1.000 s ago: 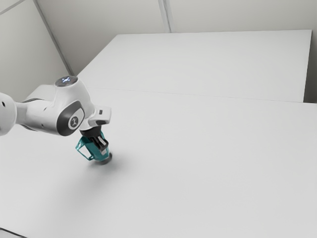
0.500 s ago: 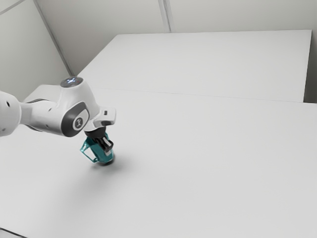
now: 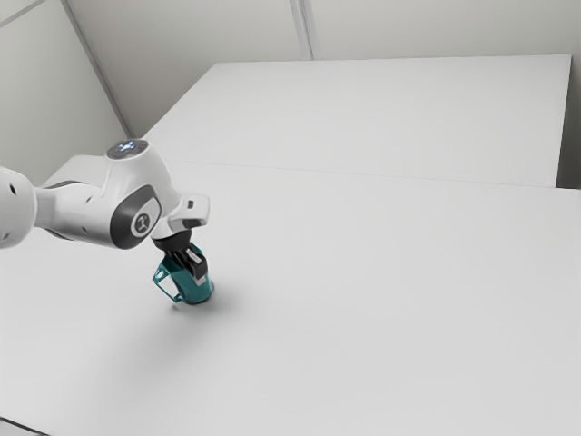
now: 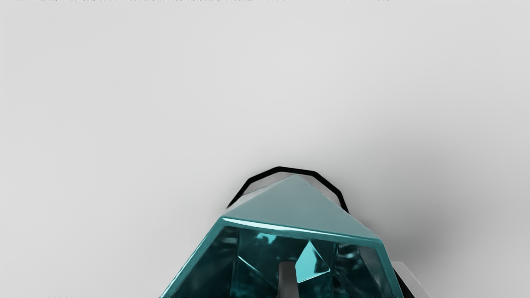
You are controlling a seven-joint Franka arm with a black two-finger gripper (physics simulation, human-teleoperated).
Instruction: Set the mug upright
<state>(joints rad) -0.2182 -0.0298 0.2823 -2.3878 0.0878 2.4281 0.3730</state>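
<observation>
Hand (image 3: 197, 273) points down, partly hiding leaning teal mug (image 3: 192, 292) on tabletop (image 3: 363, 300); cannot tell whether clamped; wrist view crops mug.

Mug (image 3: 190, 291) less tilted than before

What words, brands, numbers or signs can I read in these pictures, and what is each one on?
No words or numbers can be read.
Arm's top disc: a small blue-white sign, roughly an X; no lettering legible.
Arm's dark side disc: a small mark, too small to make out.
Mug: no text that I can see.
</observation>
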